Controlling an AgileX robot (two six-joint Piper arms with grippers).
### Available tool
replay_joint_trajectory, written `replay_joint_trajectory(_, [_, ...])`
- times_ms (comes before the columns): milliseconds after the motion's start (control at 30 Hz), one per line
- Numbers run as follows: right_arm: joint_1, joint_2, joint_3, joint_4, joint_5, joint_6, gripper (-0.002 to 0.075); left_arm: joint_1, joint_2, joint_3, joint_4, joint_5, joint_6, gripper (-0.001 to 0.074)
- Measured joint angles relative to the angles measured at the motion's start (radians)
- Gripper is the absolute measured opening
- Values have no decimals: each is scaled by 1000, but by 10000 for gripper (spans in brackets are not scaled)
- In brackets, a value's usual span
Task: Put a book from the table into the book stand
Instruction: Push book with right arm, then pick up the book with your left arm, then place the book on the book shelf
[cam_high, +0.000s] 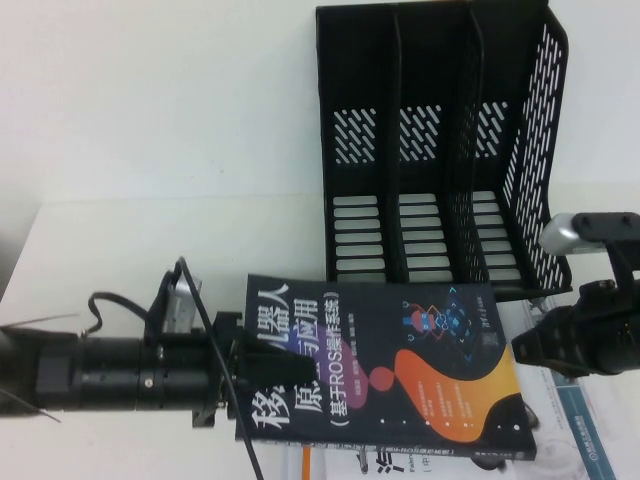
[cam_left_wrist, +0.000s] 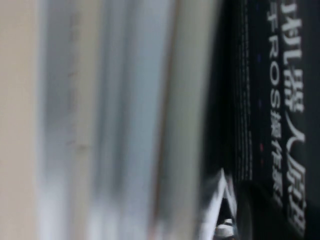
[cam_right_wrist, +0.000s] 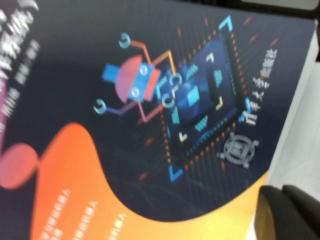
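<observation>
**Book gripped, stand not yet reached**

At lower centre, the book (cam_high: 385, 370) is pinched at its left edge by the left gripper (cam_high: 238, 372) jaws. The right gripper (cam_high: 530, 350) sits lower right; its jaws are shut. Lifting towards the book stand (cam_high: 440, 150), upper right, is judged next.

The book (cam_right_wrist: 150, 130) filled nearly the whole right wrist view, its dark navy cover facing the camera at a slant. A small blue and red robot figure sat beside a glowing blue chip drawing, with white Chinese characters and a round seal next to them. An orange blob spread over the cover's lower part. The right gripper (cam_right_wrist: 290, 212) showed only as a dark tip at the book's edge, over a strip of the white book beneath.
</observation>
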Motion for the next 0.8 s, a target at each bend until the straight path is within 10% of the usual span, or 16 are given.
replay_joint_trajectory(800, [2,-10,-1,-55,119,31,-3,-2,-349,-573,296,-119,-509,109])
